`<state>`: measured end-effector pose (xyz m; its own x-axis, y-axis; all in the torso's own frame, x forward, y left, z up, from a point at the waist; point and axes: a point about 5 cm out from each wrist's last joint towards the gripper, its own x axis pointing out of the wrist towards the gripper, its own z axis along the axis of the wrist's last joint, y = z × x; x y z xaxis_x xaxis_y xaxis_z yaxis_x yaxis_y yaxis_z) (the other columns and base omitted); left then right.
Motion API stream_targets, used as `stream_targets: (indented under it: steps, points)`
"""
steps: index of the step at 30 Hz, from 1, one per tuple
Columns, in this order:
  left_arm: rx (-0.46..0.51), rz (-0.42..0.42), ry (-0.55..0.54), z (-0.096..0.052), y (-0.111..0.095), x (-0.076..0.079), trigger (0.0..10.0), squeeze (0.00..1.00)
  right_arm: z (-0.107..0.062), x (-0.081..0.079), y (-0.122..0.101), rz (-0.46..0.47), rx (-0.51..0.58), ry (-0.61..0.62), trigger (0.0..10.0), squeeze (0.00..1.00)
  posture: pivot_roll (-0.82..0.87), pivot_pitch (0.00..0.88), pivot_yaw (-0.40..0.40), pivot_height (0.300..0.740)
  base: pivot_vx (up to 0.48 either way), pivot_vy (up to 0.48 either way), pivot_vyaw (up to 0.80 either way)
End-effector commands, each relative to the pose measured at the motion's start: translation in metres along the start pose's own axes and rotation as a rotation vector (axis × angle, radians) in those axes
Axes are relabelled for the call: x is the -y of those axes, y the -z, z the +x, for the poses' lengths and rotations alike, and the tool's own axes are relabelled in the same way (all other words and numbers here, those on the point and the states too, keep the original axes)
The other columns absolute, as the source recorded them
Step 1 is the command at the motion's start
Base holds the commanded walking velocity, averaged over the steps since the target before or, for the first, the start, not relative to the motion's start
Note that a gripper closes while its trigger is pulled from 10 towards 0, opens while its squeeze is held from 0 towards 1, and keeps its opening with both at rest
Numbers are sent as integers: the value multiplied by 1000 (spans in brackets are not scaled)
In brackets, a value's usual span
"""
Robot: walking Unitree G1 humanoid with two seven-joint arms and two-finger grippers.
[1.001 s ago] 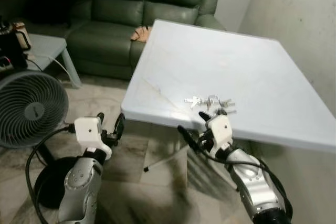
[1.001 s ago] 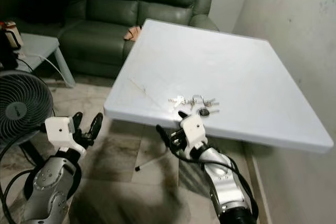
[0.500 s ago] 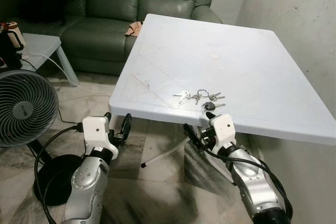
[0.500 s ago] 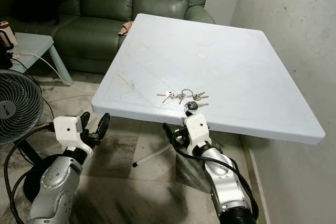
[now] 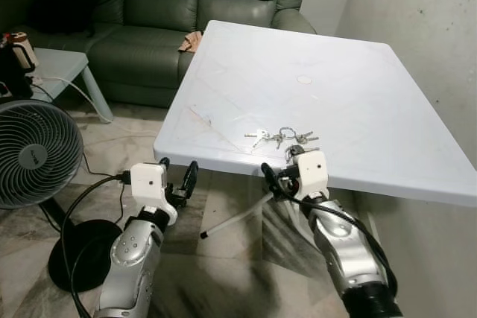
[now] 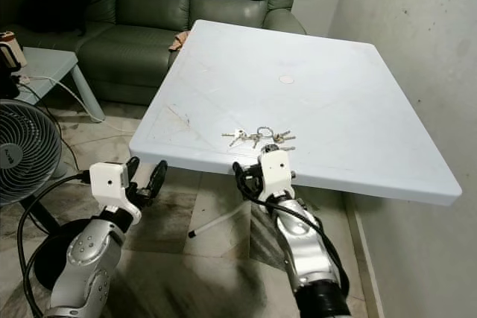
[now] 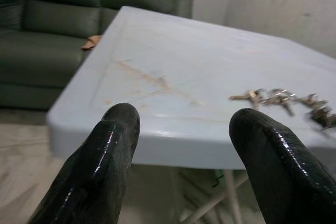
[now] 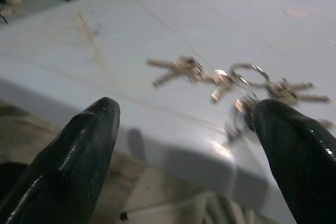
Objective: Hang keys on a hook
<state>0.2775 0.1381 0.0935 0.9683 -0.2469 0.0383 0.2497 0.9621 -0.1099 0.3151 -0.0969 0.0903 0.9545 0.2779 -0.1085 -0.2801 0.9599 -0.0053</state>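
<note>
Now the keys [image 5: 281, 137] lie near the table's [image 5: 358, 102] front edge. Right hand [image 5: 277, 170], fingers spread and seemingly empty, sits at that edge; left hand [image 5: 179, 179] hangs open, about as high.

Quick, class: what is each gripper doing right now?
Left gripper: open, holding nothing.
Right gripper: open, holding nothing, at the table edge facing the keys.

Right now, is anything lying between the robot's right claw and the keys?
No. In the right wrist view, just bare white table lies between the open right claw and the keys.
</note>
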Motion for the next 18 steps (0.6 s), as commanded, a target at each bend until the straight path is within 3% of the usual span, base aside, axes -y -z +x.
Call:
stream_targets:
  steps: [1, 5, 18]
  points:
    - [7, 10, 21, 1, -4, 3, 10000, 0, 2, 0, -3, -10, 4, 12, 10000, 0, -80, 0, -67, 740, 0, 0, 0]
    - [26, 4, 13, 0, -8, 2, 10000, 0, 2, -1, -7, -4, 18, 20, 10000, 0, -75, 0, -71, 740, 0, 0, 0]
    - [25, -3, 35, -8, -14, 11, 10000, 0, 9, -1, -20, -19, 24, 70, 10000, 0, -58, 123, -93, 740, 0, 0, 0]
